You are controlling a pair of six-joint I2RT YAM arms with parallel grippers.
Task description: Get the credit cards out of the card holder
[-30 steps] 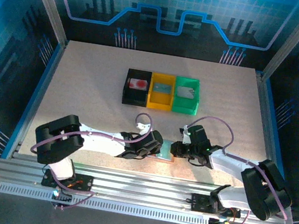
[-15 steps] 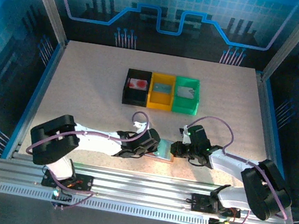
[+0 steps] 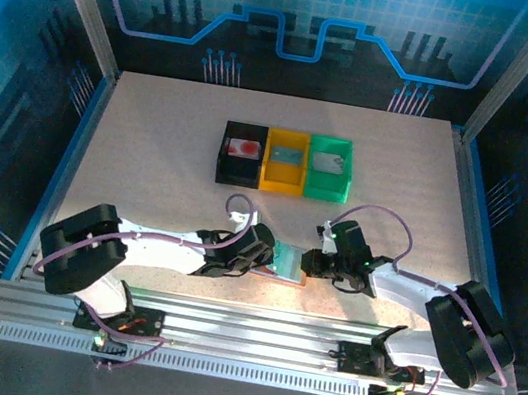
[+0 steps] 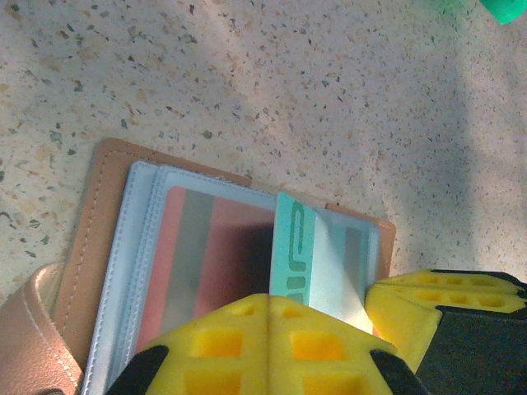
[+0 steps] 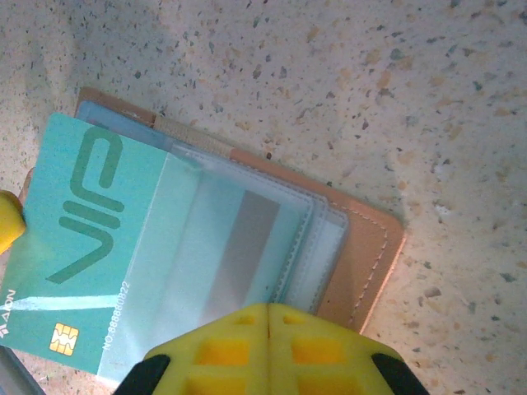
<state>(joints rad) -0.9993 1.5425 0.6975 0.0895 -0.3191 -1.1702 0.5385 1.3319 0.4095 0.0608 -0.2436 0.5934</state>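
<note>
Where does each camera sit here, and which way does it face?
Top external: above and behind the bases, looking down at the table; both arms show whole.
Left wrist: on the left arm, looking down past the shut left fingers at the open card holder.
Right wrist: looking down past the shut right fingers at the holder's other end.
Both wrist views share the teal card, partly out.

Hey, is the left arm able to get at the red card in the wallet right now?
Probably not yet. The left gripper is shut on the teal card, which is partway out of the wallet, and the red card sits inside under a clear sleeve.
</note>
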